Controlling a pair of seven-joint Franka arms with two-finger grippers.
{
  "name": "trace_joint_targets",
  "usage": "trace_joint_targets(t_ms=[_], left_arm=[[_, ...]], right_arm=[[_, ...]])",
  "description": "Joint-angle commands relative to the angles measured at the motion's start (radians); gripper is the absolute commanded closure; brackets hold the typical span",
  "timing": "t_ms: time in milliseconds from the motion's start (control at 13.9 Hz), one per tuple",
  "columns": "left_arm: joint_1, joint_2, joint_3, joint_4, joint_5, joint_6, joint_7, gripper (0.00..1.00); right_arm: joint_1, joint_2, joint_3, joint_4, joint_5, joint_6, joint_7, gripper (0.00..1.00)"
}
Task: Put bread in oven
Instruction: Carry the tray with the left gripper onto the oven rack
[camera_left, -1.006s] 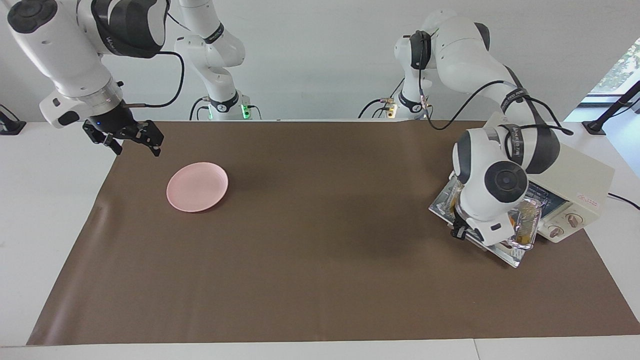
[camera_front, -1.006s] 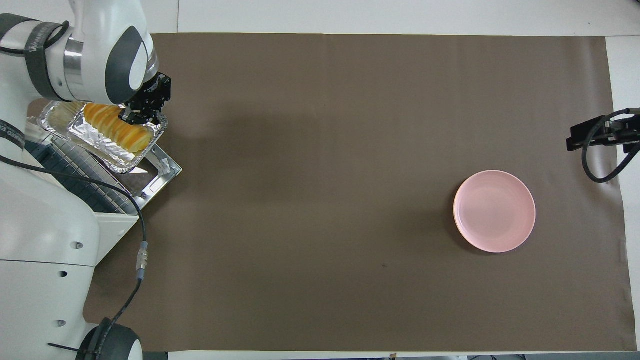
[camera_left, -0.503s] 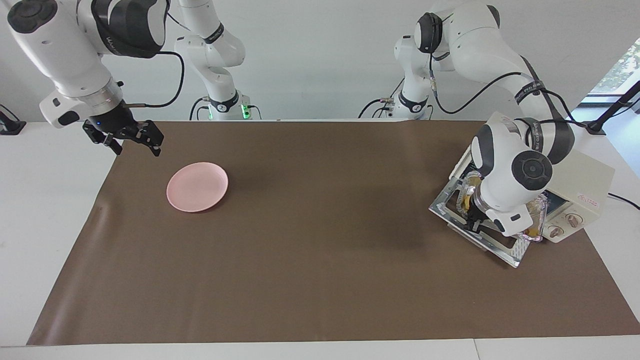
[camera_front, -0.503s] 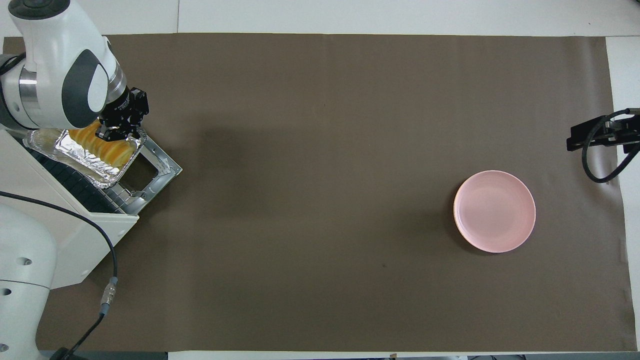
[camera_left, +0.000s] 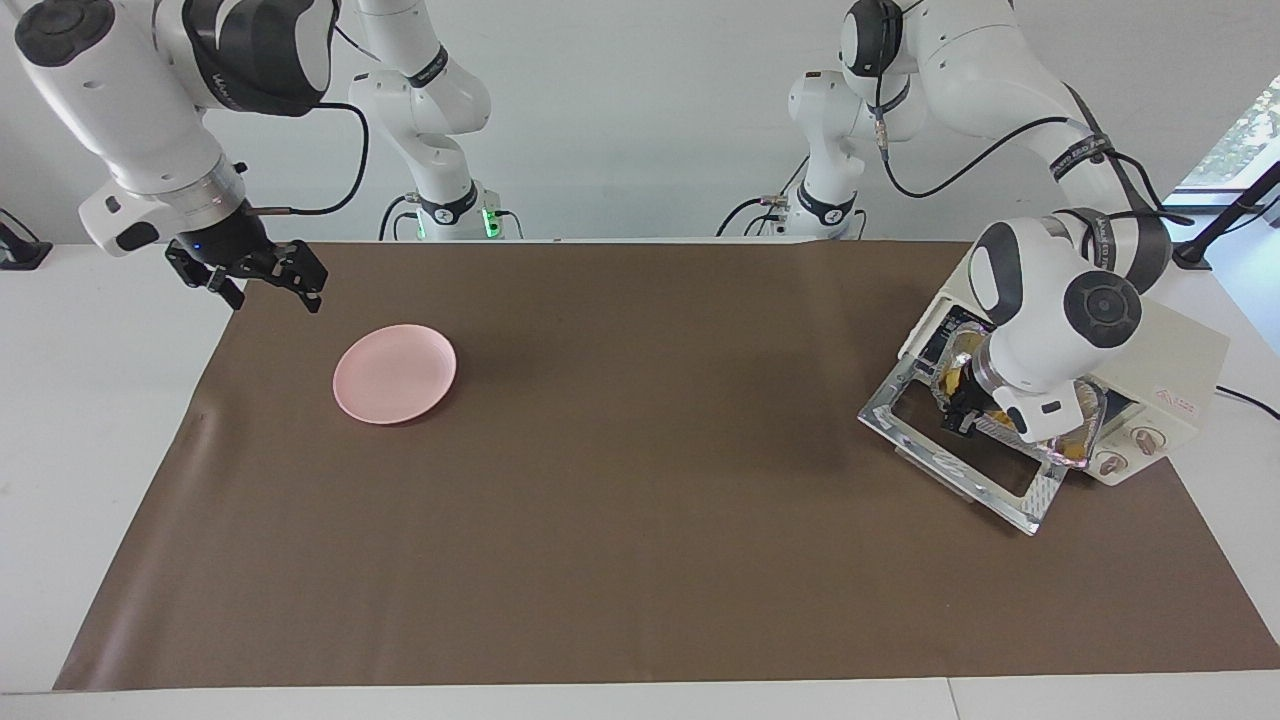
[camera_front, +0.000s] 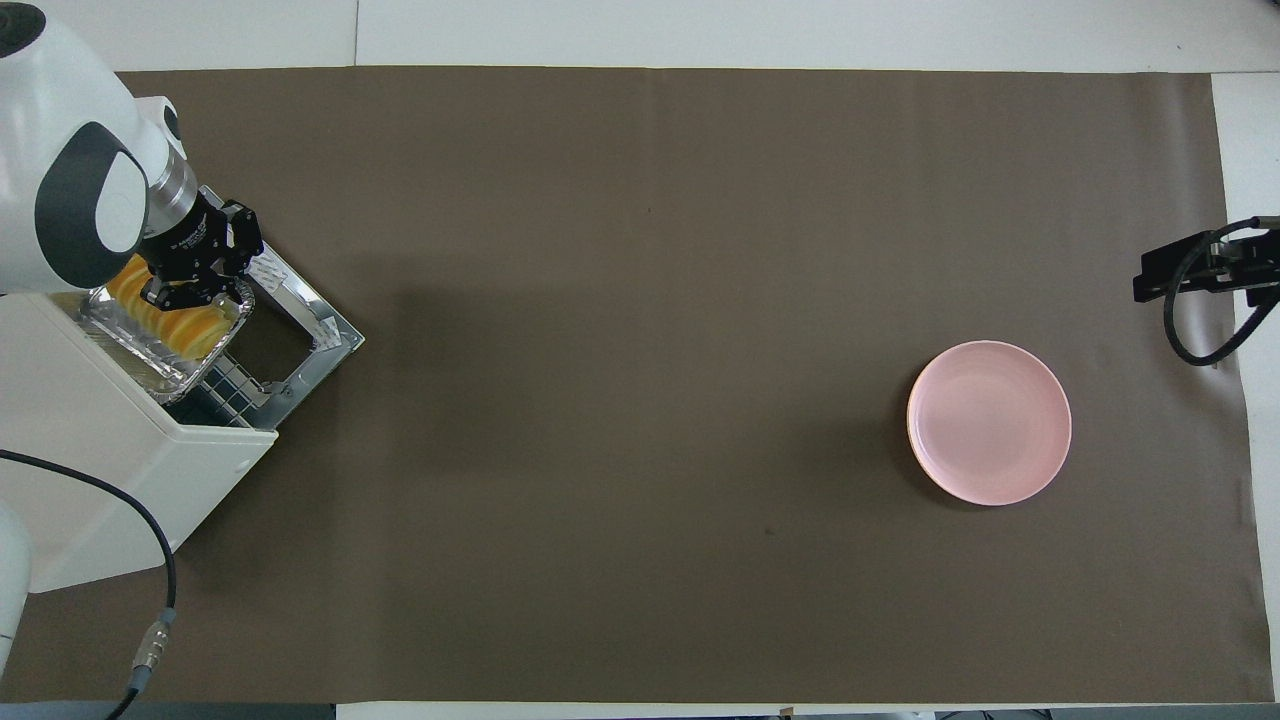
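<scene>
Clearly left pincer (camera_front: 195, 285) grips foil tray (camera_front: 150, 350) rim, sliding bread (camera_front: 165, 315) into oven (camera_left: 1165, 365); right pincer (camera_left: 262, 272) waits, released, over counter (camera_left: 620, 450).

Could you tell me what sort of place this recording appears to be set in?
Probably a robotics lab staged as a kitchen: two arms at a table under a brown sheet, with a toaster oven, a foil tray of bread and a pink plate.

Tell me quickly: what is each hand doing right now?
Left hand: closed on the rim of the foil tray carrying the bread, at the oven mouth.
Right hand: open, holding nothing, waiting near the pink plate.
</scene>
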Motion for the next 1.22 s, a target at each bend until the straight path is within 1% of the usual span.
trace_joint_targets(t_ms=[0, 144, 503, 791, 1150], left_arm=[[0.007, -0.116, -0.003, -0.159, -0.009, 0.077, 0.047, 1.0], [0.013, -0.159, -0.003, -0.225, -0.009, 0.109, 0.069, 1.0], [0.026, -0.184, -0.001, -0.264, 0.002, 0.115, 0.085, 1.0], [0.026, -0.219, -0.001, -0.345, 0.052, 0.161, 0.122, 1.0], [0.026, -0.225, -0.001, -0.361, 0.052, 0.173, 0.12, 1.0]], right_arm=[[-0.008, -0.017, 0.003, -0.018, 0.004, -0.009, -0.016, 0.0], [-0.008, -0.017, 0.003, -0.016, 0.004, -0.009, -0.017, 0.0], [-0.008, -0.017, 0.003, -0.018, 0.004, -0.009, -0.017, 0.0], [-0.008, -0.017, 0.003, -0.018, 0.004, -0.009, -0.016, 0.0], [-0.008, -0.017, 0.003, -0.018, 0.004, -0.009, -0.017, 0.0]])
